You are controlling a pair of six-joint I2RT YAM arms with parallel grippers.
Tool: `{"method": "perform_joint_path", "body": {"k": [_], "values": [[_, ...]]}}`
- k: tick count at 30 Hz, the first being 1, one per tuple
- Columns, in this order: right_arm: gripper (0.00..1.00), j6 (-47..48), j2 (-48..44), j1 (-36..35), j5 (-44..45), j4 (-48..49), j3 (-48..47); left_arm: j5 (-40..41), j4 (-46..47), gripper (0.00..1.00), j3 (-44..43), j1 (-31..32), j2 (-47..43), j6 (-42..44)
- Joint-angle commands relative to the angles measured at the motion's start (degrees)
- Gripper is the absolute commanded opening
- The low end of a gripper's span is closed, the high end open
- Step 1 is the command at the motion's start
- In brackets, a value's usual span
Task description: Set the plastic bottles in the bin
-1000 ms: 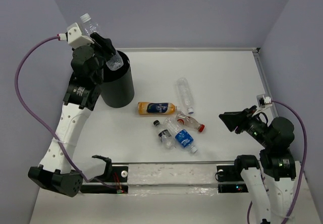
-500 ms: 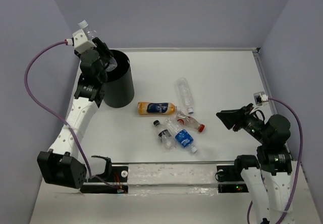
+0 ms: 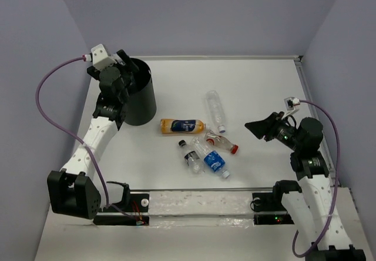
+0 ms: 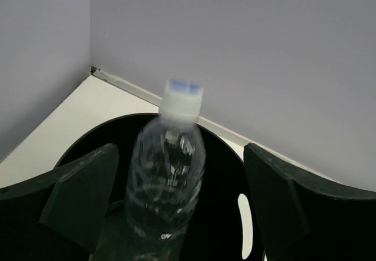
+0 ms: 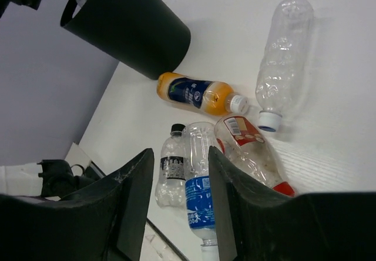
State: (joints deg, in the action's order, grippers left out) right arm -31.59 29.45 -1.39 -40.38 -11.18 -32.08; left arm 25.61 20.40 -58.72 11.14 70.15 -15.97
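Observation:
My left gripper (image 3: 126, 67) hangs open over the mouth of the black bin (image 3: 139, 101). A clear white-capped bottle (image 4: 167, 167) drops, blurred, between its spread fingers into the bin (image 4: 222, 181), touching neither finger. Several plastic bottles lie on the table: an orange-liquid one (image 3: 182, 126), a long clear one (image 3: 215, 109), a red-label one (image 3: 222, 143), a blue-label one (image 3: 212, 160) and a small black-capped one (image 3: 189, 155). My right gripper (image 3: 254, 126) hovers to their right. The right gripper (image 5: 179, 208) has its jaws a little apart and holds nothing; the blue-label bottle (image 5: 200, 181) shows below the gap.
The bin stands at the table's far left by the wall. A metal rail (image 3: 194, 202) with the arm bases runs along the near edge. Walls close in at the back and on both sides. The bottle cluster (image 5: 249, 149) lies mid-table.
The left gripper came down to the bin's mouth and opened, letting go of the clear bottle. The right arm swung left toward the bottles and its jaws parted a little.

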Motion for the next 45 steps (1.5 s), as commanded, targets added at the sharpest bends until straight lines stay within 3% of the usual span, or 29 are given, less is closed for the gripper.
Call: {"method": "perform_joint_path", "body": {"k": [1,4,9,14,18,28,31,34,35,36,37,42,45], "values": [[0.52,-0.23,7.01,-2.12,2.66,9.50,0.26,-2.03,4.04,0.99,0.10,-0.15,-4.49,-0.12],[0.75,1.35,12.72,-5.19,7.23,13.00,-1.14,-4.60,1.32,0.99,-1.57,0.46,-7.04,-0.73],[0.91,6.53,27.98,-13.53,17.93,13.12,-6.40,-12.22,-7.11,0.99,-4.73,3.18,-9.76,-6.08],[0.95,11.37,43.27,-16.89,25.87,13.29,-11.78,-16.54,-15.03,0.99,-5.71,13.53,-10.47,-8.20],[0.96,14.45,52.45,-17.42,27.37,13.90,-15.99,-24.36,-18.29,0.99,-3.25,17.76,-9.42,-12.68],[0.98,16.21,71.26,-20.32,25.53,14.17,-28.21,-24.20,-17.59,0.99,0.45,24.90,-3.10,-16.11],[0.86,16.39,73.38,-20.32,27.45,14.08,-29.89,-23.85,-17.68,0.99,-0.52,24.90,-0.11,-16.55],[0.64,16.91,73.47,-20.32,28.69,13.21,-31.38,-24.90,-16.98,0.99,-1.92,24.90,3.66,-17.08],[0.64,17.09,73.03,-20.32,29.04,13.20,-31.64,-24.99,-16.71,0.99,-2.36,24.99,3.68,-17.17],[0.51,17.35,72.59,-20.32,30.43,12.59,-31.91,-24.99,-16.54,0.99,-2.80,24.90,5.24,-17.34],[0.47,17.53,71.81,-20.32,31.23,12.06,-32.26,-25.34,-16.19,0.99,-3.85,24.90,6.04,-17.87],[0.46,20.51,58.64,-20.32,34.40,9.07,-30.86,-30.69,-13.12,0.99,-7.72,24.90,10.79,-19.98],[0.46,19.91,50.30,-20.32,28.90,8.02,-28.06,-33.42,-9.17,0.99,-7.99,24.90,11.59,-22.95]]}}
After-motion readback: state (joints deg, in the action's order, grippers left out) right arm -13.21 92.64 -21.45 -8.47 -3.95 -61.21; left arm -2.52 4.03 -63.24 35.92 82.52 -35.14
